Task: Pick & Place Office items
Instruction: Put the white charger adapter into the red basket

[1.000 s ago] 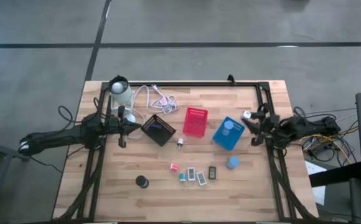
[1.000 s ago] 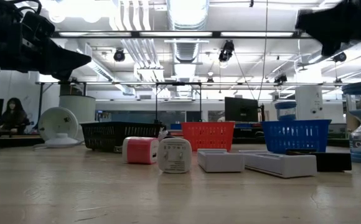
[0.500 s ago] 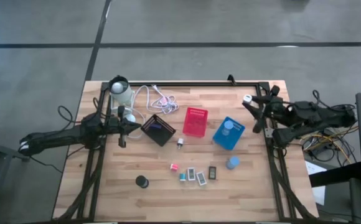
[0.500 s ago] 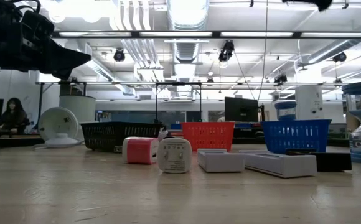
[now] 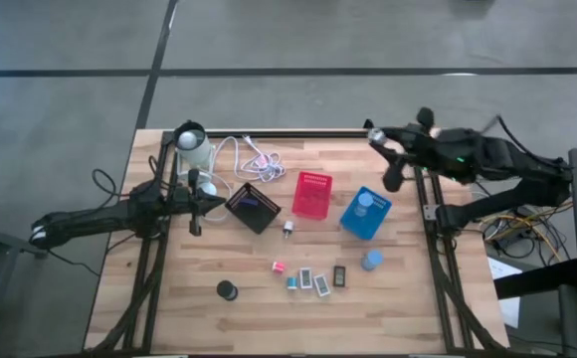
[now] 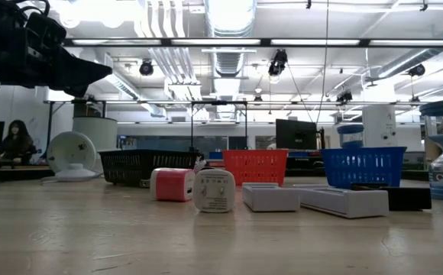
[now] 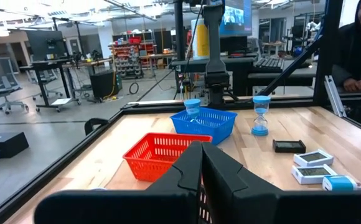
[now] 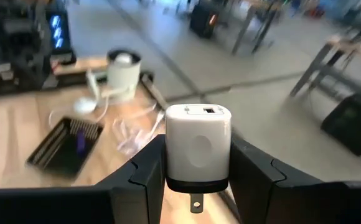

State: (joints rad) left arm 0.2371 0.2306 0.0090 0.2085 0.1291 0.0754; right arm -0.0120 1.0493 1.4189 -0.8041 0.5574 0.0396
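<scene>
My right gripper (image 5: 381, 147) hangs high over the table's far right part, shut on a white block (image 8: 198, 144) with a dark base and a metal prong. My left gripper (image 5: 197, 205) waits shut and level beside the black bin (image 5: 253, 206), touching nothing. On the table lie a pink block (image 5: 279, 267), a teal one (image 5: 292, 282), white blocks (image 5: 314, 282), a black block (image 5: 340, 276), a black disc (image 5: 228, 289) and a pale-blue round piece (image 5: 371, 261). Another pale-blue piece (image 5: 364, 202) stands in the blue bin (image 5: 373, 225). My right gripper pinches the white block by two opposite sides (image 8: 170, 163) between its two fingers (image 8: 144, 176), at the block's dark-based end. The fingers come from the table's right, slanting slightly down. The block is lifted clear of the table, its prong (image 8: 196, 204) sticking out of the base.
A red bin (image 5: 312, 195) stands between the black and blue bins. A white lamp (image 5: 191, 147) with its coiled cable (image 5: 252, 157) sits at the far left. A dark frame (image 5: 426, 214) runs along the table's edges. A person (image 7: 356, 43) sits beyond the table.
My right gripper has risen well above the table, out of the low view. It has gone toward the far edge and a little to the left, tipping as it went. It carries the white block, held throughout.
</scene>
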